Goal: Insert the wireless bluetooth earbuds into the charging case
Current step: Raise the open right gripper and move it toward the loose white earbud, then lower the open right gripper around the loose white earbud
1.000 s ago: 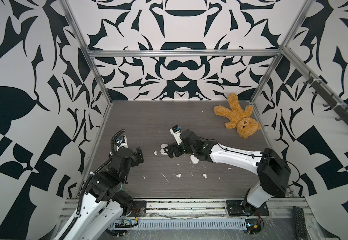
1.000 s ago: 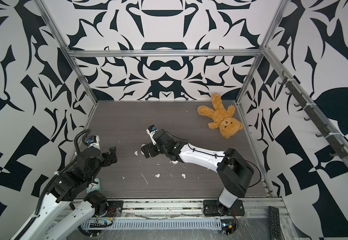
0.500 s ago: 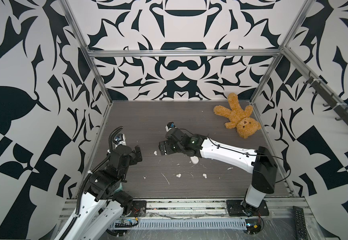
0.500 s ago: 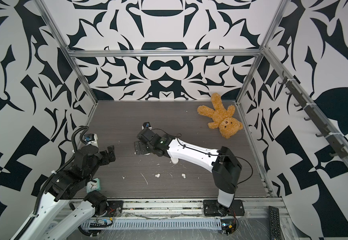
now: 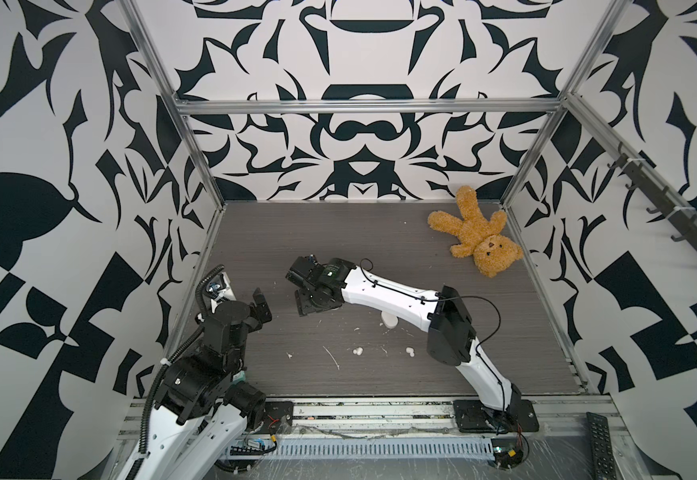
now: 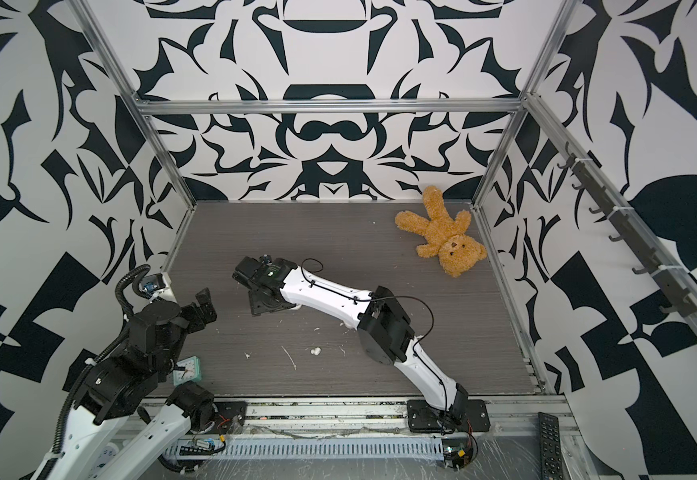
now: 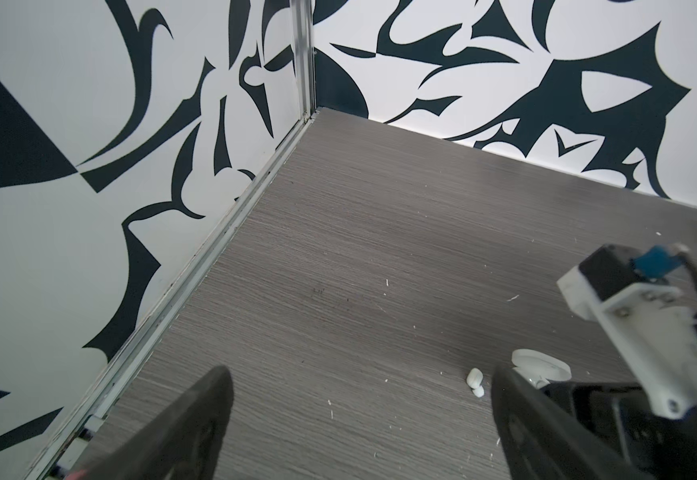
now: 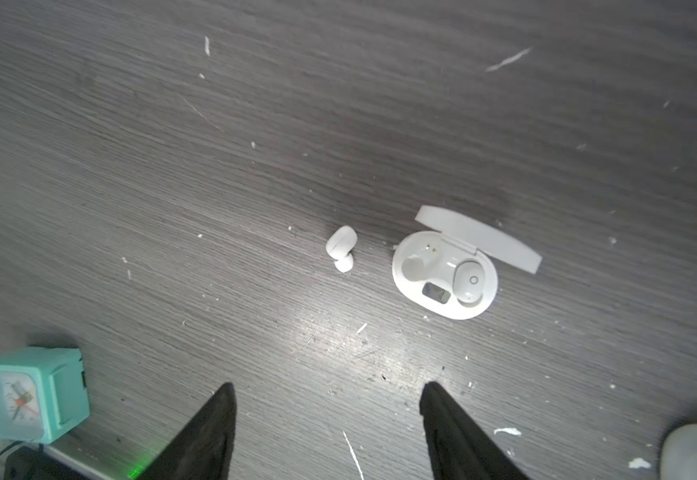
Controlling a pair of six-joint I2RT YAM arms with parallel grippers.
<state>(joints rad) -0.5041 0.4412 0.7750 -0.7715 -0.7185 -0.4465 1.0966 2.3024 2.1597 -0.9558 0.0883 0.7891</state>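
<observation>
white earbud (image 8: 340,248): loose on counter (image 8: 130,166), just beside open charging case (image 8: 407,289).
bearing: i see it straight ahead of right fingers (image 8: 207,440), long axis pointing toward them.
fingers: both pairs released, empty; left fingers (image 7: 197,424) farther, i judge.

Black-and-white patterned walls (image 5: 359,54) enclose a grey wood-grain tabletop (image 5: 338,232) at centre frame. Aluminium rails (image 5: 363,107) edge the panels. A hook rack (image 5: 679,224) lines the right side.

The left arm (image 5: 209,357) is folded, the right arm (image 5: 384,295) outstretched, both jaws apart.
</observation>
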